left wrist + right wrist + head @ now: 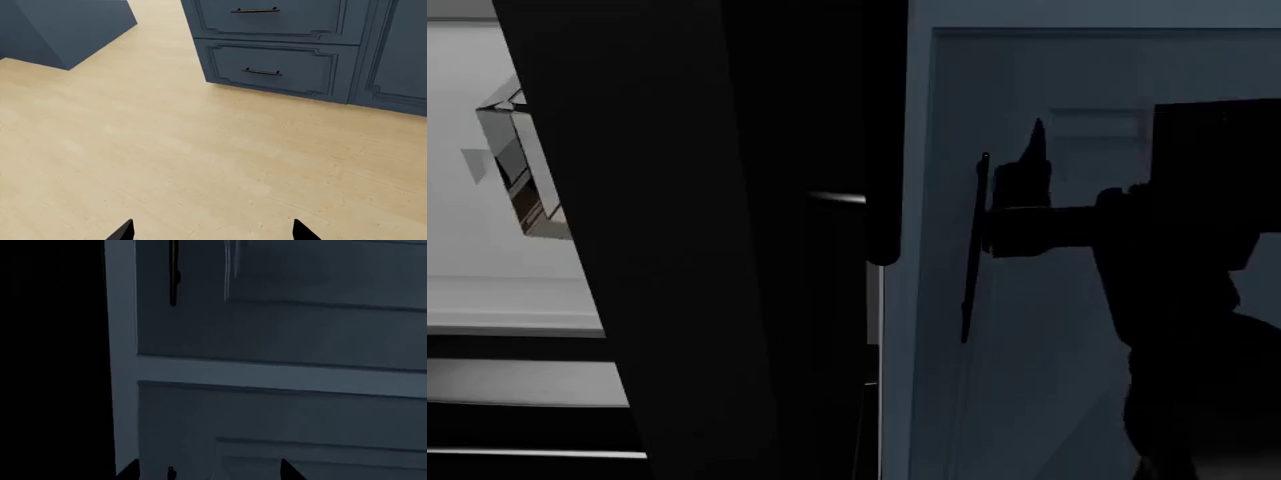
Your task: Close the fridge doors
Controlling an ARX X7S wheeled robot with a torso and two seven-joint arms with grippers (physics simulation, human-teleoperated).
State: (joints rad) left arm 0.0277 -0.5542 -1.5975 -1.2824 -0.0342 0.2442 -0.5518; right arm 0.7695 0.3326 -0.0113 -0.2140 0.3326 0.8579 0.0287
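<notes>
Fridge doors (681, 250) stand ajar beside right end effector (1014, 190).

A home kitchen, rendered in simulation. Blue-grey panelled cabinet drawers (270, 65) with slim dark bar handles (261, 72) stand on a pale wood floor (187, 160). A tall cabinet panel (1068, 300) adjoins a glossy black fridge door (694, 250), open on a white-lined fridge interior (494, 270).
</notes>
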